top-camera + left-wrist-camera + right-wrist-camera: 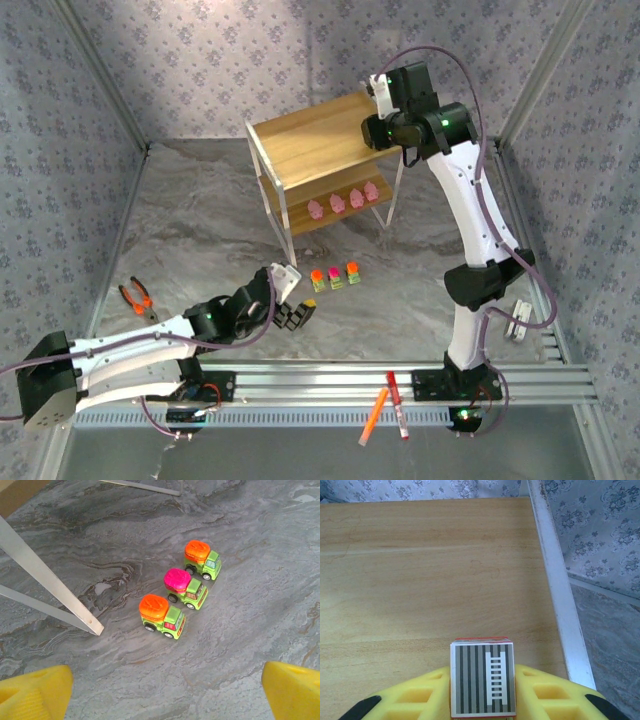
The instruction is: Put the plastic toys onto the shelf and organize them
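At lower left, no call on the left claw (298, 313) for now: pads (35, 692) wide apart on nothing, just short of the three trucks (184, 587) lined up on the table (250, 630) at mid-frame. Beyond those, four pigs (345, 200) in a row on the lower board of the shelf (310, 140). At upper right, settle the striped block (482, 690) flat on the top board, well in from the white edge rail (560, 595), before parting the right claw (482, 675); looks clamped on it, pads flush to both sides. Hard to tell whether touching the board yet. Afterwards, best to lift straight away without dragging. Left arm: low, stretched across the table. Right arm: upright, elbow high, wrist bent over the shelf's right end.
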Controlling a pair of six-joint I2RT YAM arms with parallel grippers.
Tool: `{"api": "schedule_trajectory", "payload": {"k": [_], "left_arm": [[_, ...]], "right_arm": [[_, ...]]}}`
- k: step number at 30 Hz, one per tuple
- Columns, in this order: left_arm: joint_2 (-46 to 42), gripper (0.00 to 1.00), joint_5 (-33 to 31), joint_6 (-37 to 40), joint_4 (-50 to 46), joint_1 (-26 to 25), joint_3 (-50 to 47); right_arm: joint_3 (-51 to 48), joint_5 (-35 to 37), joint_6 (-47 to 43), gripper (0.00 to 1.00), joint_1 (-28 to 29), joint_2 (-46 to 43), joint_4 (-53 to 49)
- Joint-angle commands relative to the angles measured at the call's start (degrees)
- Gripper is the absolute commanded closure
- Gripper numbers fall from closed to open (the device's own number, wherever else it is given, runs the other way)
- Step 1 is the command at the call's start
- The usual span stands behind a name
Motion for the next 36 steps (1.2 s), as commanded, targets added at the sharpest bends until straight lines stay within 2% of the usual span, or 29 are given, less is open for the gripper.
{"api": "schedule_trajectory", "payload": {"k": [1, 13, 23, 36], "left_arm": [[-1.7, 0.03, -1.0, -0.4, -0.2, 0.2, -0.6], [-2.0, 0.03, -1.0, -0.3, -0.4, 0.2, -0.6], [-2.1, 0.03, -0.9, -0.3, -0.4, 0.2, -0.6], [-2.4, 0.03, -0.8, -0.3, -0.4, 0.2, -0.7]], "right_arm": [[1.9, -1.0, -1.0, 0.66, 0.2, 1.3, -2.2], [3.5, -1.0, -1.1, 0.61, 0.5, 2.0, -2.6], [6.3, -1.5, -1.1, 0.41, 0.6, 2.1, -3.0], [7.2, 0.8, -0.8, 0.39, 1.3, 0.0, -3.0]]}}
